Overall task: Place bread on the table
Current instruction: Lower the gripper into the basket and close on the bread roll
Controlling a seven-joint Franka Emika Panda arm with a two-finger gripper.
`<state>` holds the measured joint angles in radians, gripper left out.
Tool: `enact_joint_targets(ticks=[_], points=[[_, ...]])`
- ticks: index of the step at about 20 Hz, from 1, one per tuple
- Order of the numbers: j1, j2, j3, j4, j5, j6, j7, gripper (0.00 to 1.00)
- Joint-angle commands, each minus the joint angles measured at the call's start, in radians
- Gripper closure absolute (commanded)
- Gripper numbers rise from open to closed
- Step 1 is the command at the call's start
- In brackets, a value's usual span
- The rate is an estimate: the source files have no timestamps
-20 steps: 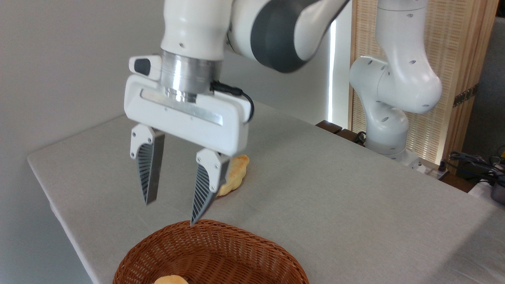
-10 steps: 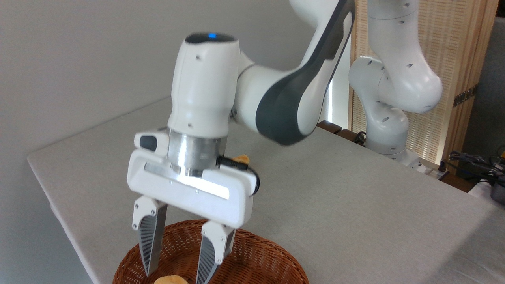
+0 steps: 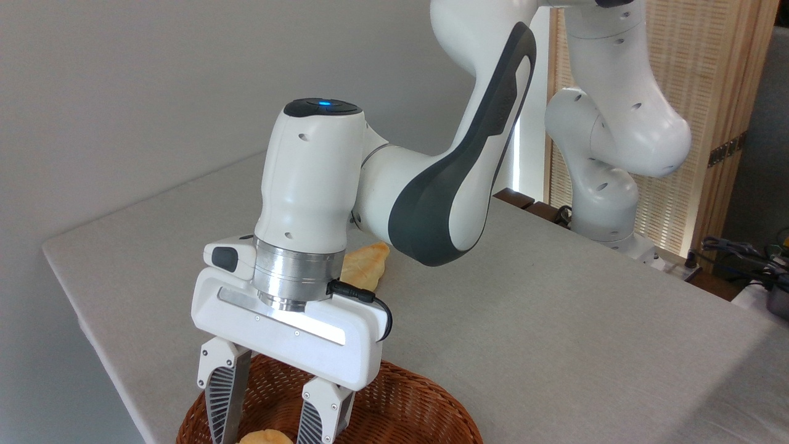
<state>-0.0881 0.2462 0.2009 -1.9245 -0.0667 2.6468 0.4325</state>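
A small golden-brown bread [image 3: 266, 438] lies in the brown wicker basket [image 3: 419, 407] at the bottom edge of the picture; only its top shows. My gripper [image 3: 269, 420] hangs low inside the basket, open, with one finger on each side of the bread. The fingertips [image 3: 222, 407] run out of the frame, so I cannot tell whether they touch the bread. The basket stands on the light grey table [image 3: 555, 320] near its front left corner.
A longer pale loaf [image 3: 368, 262] lies on the table behind my wrist, partly hidden by it. The arm's white base [image 3: 601, 209] stands at the back right edge. Dark cables [image 3: 739, 253] lie far right. The table's left edge runs close to the basket.
The gripper has come down from above the basket rim into the basket, and its open fingers now stand on either side of the bread. The arm's elbow has folded lower.
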Motion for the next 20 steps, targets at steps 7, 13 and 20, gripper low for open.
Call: enact_joint_targets(ticks=[7, 13, 20], points=[[-0.006, 0.005, 0.0, 0.013, -0.005, 0.015, 0.011, 0.55], [-0.006, 0.001, 0.0, 0.013, -0.004, 0.013, 0.018, 0.55], [-0.01, -0.068, -0.001, 0.009, -0.004, -0.042, 0.018, 0.53]])
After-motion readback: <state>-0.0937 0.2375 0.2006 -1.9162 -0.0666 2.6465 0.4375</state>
